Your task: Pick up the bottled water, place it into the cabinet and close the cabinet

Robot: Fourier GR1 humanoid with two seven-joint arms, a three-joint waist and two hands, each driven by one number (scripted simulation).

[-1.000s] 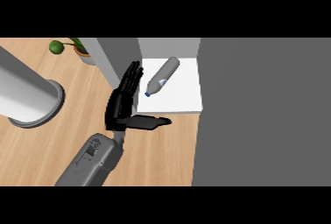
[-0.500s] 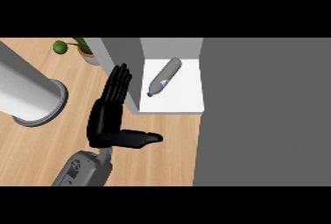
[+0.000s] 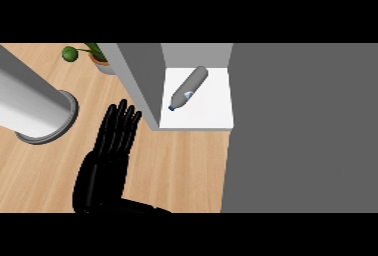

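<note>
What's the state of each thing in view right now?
bottled water: lying on its side on the cabinet's white shelf, unheld.
cabinet: open, not yet closed.
left hand: open, fingers straight, over the counter, apart from the bottled water.
right hand: not in view.
potted plant: upright, at the counter's back.

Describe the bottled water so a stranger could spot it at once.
Find the grey cabinet on the right; its white shelf shows at the upper middle. The bottled water lies slanted on that shelf, blue cap lower left. It is the only thing on the shelf; the potted plant stands outside on the counter.
</note>
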